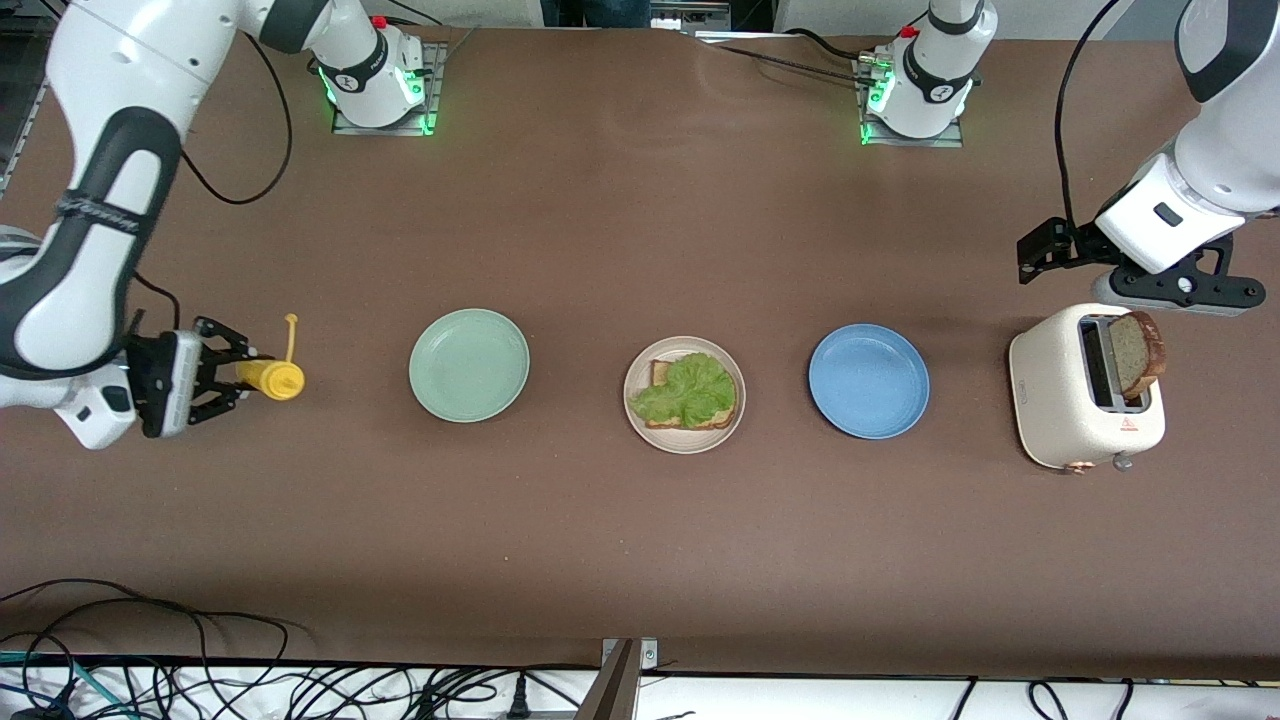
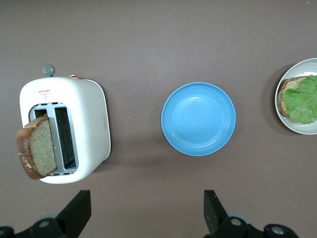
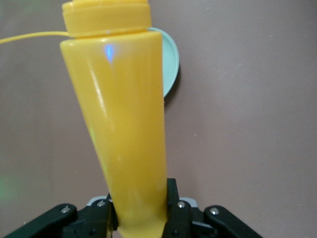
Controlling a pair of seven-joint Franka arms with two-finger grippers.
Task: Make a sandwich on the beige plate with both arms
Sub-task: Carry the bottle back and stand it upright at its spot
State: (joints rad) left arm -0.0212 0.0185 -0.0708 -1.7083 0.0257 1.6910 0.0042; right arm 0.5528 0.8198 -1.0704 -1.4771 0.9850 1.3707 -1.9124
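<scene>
Your sandwich (image 1: 686, 391) is half built: one bread slice with a lettuce leaf (image 1: 686, 389) on top sits on the beige plate (image 1: 637, 412), which lies mid-bench between the mint-green plate (image 1: 468, 364) and the blue plate (image 1: 868, 380). That middle spot looks chosen so either arm can reach it.

The second bread slice (image 1: 1140, 354) stands tilted in a slot of the white toaster (image 1: 1070, 410), toward the left arm's end of the bench, its top well clear of the slot, so there is plenty of crust to pinch. Your left gripper (image 2: 143, 210) hangs over the bench just beside the toaster, fingers (image 2: 77, 208) spread wide and empty, which reads as lining up for that slice.

Your right gripper (image 1: 222, 376) is over the right arm's end of the bench, fingers (image 3: 171, 201) closed on the base of a yellow squeeze bottle (image 1: 270, 378), tilted with its cap end raised toward the front camera. Holding it by the base leaves the nozzle free; I'd judge it is meant for sauce on the lettuce.
</scene>
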